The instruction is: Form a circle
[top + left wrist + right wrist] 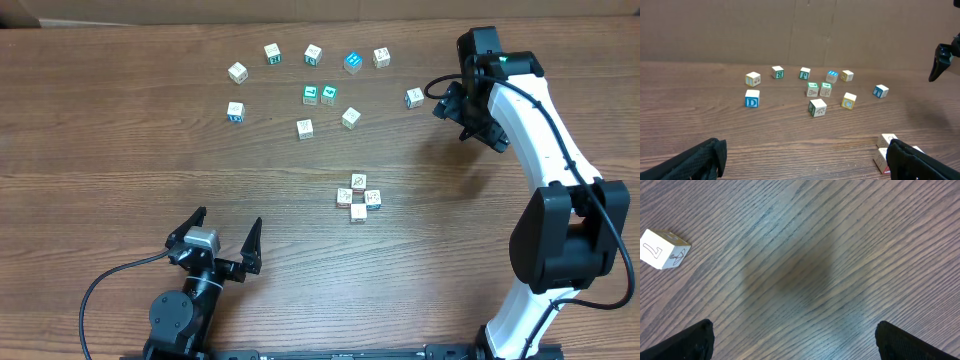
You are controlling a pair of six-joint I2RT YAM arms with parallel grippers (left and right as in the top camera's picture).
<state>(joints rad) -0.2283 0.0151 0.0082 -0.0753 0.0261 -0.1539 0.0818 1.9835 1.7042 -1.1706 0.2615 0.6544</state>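
Note:
The circle (358, 197) is a tight ring of small whitish cubes with printed marks, lying right of the table's middle. In the left wrist view, only three of its cubes (886, 141) show at the lower right, partly hidden behind my right-hand finger. My left gripper (228, 220) stands open and empty near the front edge, left of the ring and well apart from it; its jaws (805, 161) hold only bare wood between them. My right gripper (462, 118) hovers open at the back right, far from the ring, over bare table (792, 340).
Several loose cubes (310, 95) are scattered across the back of the table, some with teal or blue faces. One of these loose cubes (414, 97) lies just left of the right gripper, and the right wrist view shows it (662, 249) at the left. A cardboard wall (790, 30) closes the far side.

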